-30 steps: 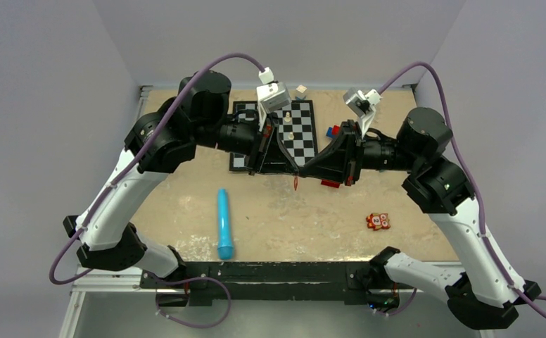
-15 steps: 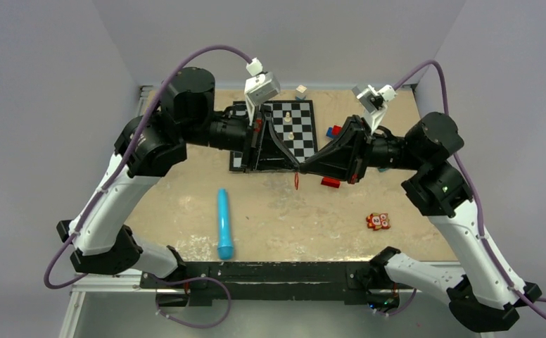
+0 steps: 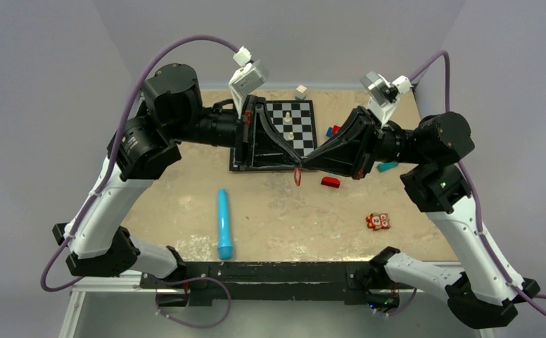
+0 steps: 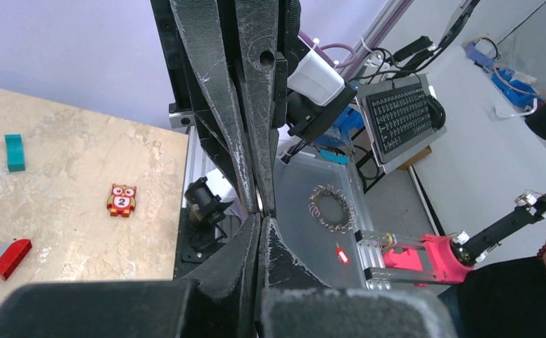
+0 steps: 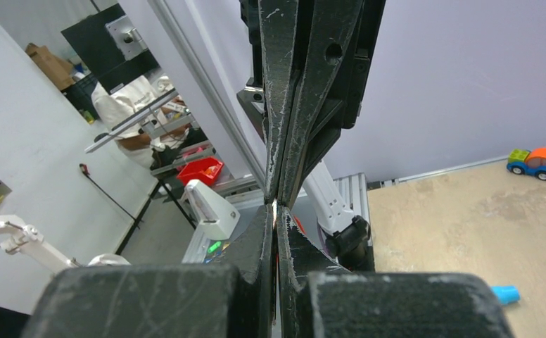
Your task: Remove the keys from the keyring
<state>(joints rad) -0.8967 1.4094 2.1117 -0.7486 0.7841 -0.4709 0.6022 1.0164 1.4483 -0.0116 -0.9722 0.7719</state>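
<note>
Small red oblong plastic keyring tag with thin metal ring [image 3: 297, 176] hangs in air over the sandy counter [image 3: 277, 218], just under the touching tips of left gripper [image 3: 295, 165] and right gripper [image 3: 304, 163]; both pinched together, cannot tell which one clamps the ring

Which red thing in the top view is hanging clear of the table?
The small red oblong plastic key tag, dangling where the left hand and right hand meet; the red block-headed toy lies on the table.
</note>
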